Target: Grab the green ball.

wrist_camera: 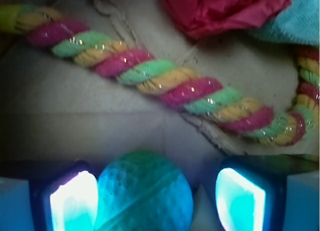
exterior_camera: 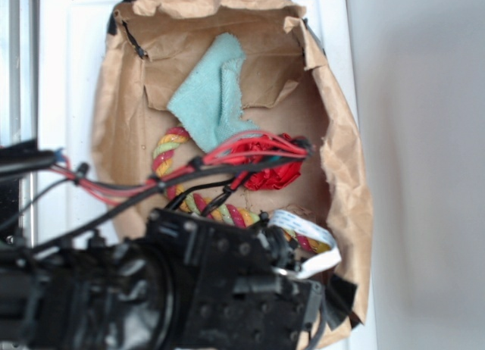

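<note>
Two pads (wrist_camera: pixel 74 201) flank green ball (wrist_camera: pixel 145 191); unclamped.

The green ball (wrist_camera: pixel 145 191) sits right between the jaws of the gripper (wrist_camera: pixel 157 201), hugging the left finger (wrist_camera: pixel 74 201) with a clear gap over to the right one. Past it a pink, green and yellow twisted rope (wrist_camera: pixel 165 81) runs diagonally across brown paper (wrist_camera: pixel 75 126), with a red paper flower (wrist_camera: pixel 225 11) and a bit of teal cloth (wrist_camera: pixel 295 23) up top.
</note>
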You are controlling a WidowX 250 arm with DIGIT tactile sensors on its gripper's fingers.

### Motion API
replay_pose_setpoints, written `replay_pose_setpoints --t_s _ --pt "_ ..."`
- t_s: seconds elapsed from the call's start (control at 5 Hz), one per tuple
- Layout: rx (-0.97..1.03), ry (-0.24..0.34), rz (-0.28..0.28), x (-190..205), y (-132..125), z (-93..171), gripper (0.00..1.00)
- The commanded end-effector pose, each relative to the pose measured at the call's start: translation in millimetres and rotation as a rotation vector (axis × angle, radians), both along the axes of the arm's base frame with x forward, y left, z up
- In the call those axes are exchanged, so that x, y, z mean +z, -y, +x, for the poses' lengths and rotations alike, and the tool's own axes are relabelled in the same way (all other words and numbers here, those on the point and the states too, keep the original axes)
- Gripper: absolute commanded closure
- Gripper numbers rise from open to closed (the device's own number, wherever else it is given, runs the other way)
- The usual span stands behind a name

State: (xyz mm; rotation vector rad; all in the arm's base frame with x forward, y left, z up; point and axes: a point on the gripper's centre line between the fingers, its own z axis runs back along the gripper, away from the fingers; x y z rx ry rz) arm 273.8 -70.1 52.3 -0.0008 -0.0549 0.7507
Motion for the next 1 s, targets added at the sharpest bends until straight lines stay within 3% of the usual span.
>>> replay_pose_setpoints --t_s 0.0,0.2,0.4,0.8 --pt "-0.080 0.017 -0.055 13.8 1.5 -4.2 0.00" --pt "-0.067 -0.010 -0.073 14.4 1.0 -5.1 0.16" --pt "-0.047 -0.027 -0.074 11.5 0.7 -3.2 1.00" --pt "-0.060 -0.029 -0.079 9.9 -0.4 -2.6 1.00"
